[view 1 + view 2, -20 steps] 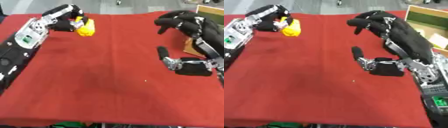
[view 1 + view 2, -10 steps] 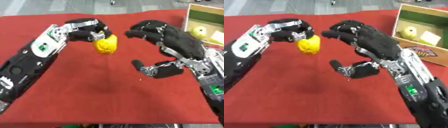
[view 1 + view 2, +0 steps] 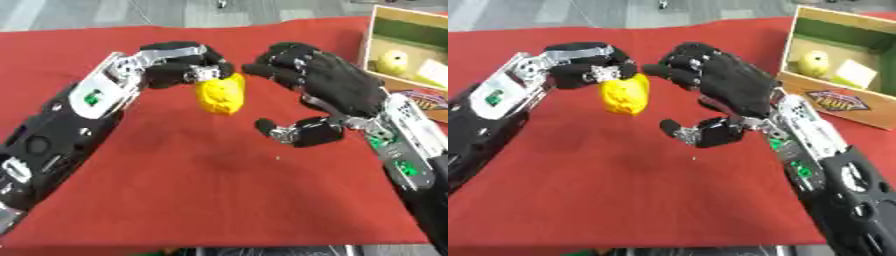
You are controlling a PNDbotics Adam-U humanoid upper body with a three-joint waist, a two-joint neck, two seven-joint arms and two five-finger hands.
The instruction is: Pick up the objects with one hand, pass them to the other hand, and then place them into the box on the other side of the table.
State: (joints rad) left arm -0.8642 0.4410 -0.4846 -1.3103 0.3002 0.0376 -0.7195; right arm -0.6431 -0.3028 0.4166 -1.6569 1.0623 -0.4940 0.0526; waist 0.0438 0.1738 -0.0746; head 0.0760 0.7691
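Yellow lumpy object [image 3: 220, 94], about as wide as tall, pinched by left robot hand [image 3: 179, 64]; right robot hand [image 3: 319, 82] spread wide.

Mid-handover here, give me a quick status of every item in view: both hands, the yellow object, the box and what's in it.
Left hand: shut on the yellow object, holding it above the cloth.
Yellow object: hanging from the left hand, off the table.
Right hand: open, fingers spread beside the yellow object, not gripping it.
Box: open, at the table's right side.
Yellowish round item: lying inside the box.
Red cloth: covering the table.
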